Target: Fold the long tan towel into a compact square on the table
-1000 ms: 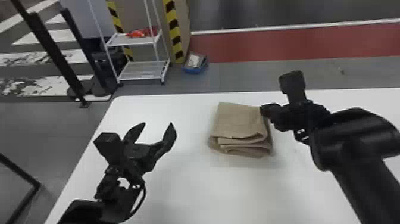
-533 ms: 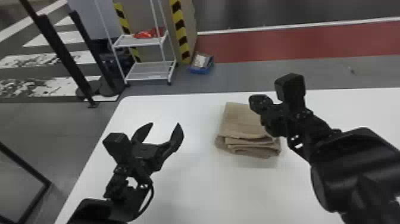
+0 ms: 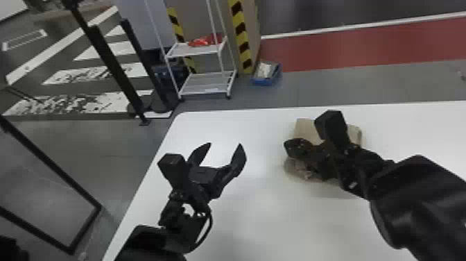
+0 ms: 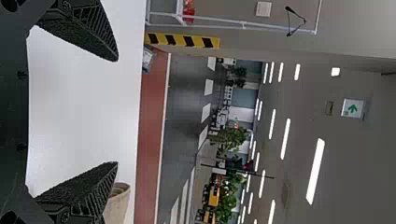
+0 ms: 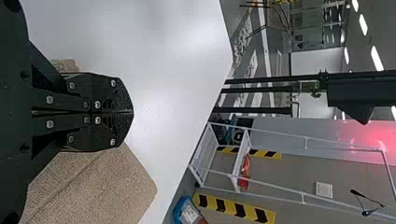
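If the right hand (image 5: 130,112), pinched narrow over the towel (image 3: 305,128) at one o'clock on the table (image 3: 270,222), drags sideways, its folds could skew; the left hand (image 3: 225,143) gapes wide at the towel's nine o'clock.

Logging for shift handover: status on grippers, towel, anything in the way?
Left gripper open, over table. Right gripper shut, over towel. Towel folded. Right arm blocks part of it in head view.
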### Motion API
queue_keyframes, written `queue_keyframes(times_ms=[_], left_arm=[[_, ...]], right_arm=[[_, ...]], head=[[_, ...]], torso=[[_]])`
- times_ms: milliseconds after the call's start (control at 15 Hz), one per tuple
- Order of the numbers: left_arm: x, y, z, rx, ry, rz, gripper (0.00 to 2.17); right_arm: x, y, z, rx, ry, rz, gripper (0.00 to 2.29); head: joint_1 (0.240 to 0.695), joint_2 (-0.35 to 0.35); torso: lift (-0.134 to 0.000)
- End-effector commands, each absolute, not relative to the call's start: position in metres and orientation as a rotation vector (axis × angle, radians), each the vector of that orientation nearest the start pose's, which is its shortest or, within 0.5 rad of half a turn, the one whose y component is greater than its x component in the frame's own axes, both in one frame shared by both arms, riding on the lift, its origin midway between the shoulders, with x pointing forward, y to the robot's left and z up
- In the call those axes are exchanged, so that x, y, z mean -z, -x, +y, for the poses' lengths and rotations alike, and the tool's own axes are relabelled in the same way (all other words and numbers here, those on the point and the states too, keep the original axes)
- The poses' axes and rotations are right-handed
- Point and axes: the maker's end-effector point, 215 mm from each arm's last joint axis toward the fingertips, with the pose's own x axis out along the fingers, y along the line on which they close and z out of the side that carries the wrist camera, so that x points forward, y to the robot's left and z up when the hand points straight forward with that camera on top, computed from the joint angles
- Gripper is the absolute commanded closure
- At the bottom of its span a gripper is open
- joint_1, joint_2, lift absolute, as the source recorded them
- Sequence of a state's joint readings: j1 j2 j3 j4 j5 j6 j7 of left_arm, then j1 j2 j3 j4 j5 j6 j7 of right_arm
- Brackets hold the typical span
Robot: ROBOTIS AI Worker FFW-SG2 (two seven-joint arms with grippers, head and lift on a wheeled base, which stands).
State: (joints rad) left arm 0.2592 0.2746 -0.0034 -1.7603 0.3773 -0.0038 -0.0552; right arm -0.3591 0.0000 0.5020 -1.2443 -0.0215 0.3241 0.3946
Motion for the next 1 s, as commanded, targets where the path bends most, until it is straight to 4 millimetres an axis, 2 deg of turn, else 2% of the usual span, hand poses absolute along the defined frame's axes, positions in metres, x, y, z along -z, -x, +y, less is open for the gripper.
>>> queue_keyframes(times_ms=[0, 200, 400, 600, 733, 867, 933], left_arm=[[0.37, -0.517, 0.276, 0.108, 0.113, 0.074, 0.09], [0.371, -0.517, 0.275, 0.111, 0.112, 0.076, 0.09], [0.373, -0.518, 0.274, 0.112, 0.112, 0.08, 0.09], [0.374, -0.518, 0.274, 0.111, 0.112, 0.08, 0.09], [0.376, -0.519, 0.272, 0.114, 0.113, 0.083, 0.09], [0.378, -0.52, 0.273, 0.113, 0.113, 0.084, 0.09], [0.377, -0.521, 0.271, 0.115, 0.113, 0.083, 0.09]], right_arm=[[0.425, -0.569, 0.089, -0.854, 0.131, 0.365, 2.04], [0.465, -0.545, 0.076, -0.828, 0.14, 0.533, 2.04], [0.476, -0.52, 0.07, -0.8, 0.146, 0.594, 2.04], [0.471, -0.499, 0.067, -0.786, 0.166, 0.605, 2.04], [0.475, -0.489, 0.048, -0.741, 0.174, 0.673, 2.04], [0.463, -0.487, 0.04, -0.723, 0.146, 0.655, 2.04], [0.447, -0.489, 0.041, -0.739, 0.102, 0.604, 2.04]], head=[[0.695, 0.347], [0.695, 0.35], [0.695, 0.35], [0.695, 0.35], [0.695, 0.35], [0.695, 0.344], [0.695, 0.34]], torso=[[-0.125], [-0.125], [-0.125], [-0.125], [-0.125], [-0.125], [-0.125]])
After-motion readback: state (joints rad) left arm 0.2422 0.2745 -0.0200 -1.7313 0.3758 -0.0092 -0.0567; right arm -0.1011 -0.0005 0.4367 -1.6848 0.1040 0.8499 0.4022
